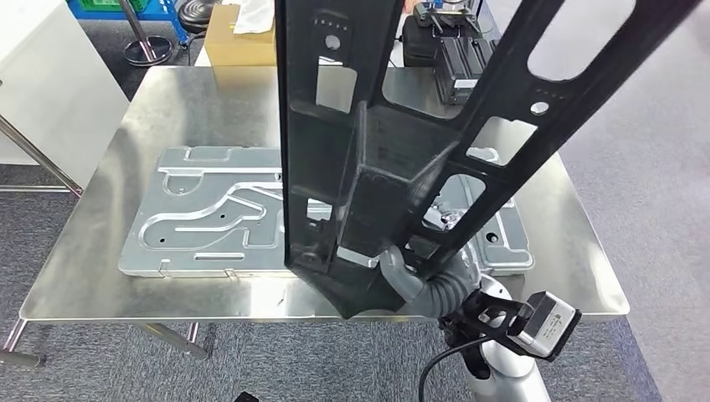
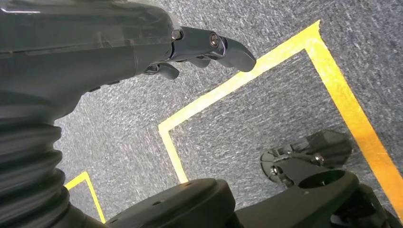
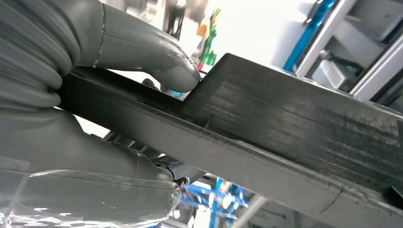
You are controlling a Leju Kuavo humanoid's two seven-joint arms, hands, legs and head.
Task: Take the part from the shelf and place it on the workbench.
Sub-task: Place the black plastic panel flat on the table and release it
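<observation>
A large black V-shaped plastic part (image 1: 368,167) with cut-out slots stands upright above the near edge of the steel workbench (image 1: 109,251). My right hand (image 1: 410,280) grips it at its lower tip. In the right wrist view the thumb (image 3: 161,57) presses on the part's black edge (image 3: 285,128) and the fingers wrap under it. My left hand (image 2: 199,47) hangs over grey carpet with its fingers apart and nothing in it.
A flat silver stamped metal panel (image 1: 209,218) lies on the workbench under the part. A cardboard box (image 1: 239,38) and black equipment (image 1: 456,59) stand at the far edge. Yellow floor tape (image 2: 266,61) crosses the carpet below my left hand.
</observation>
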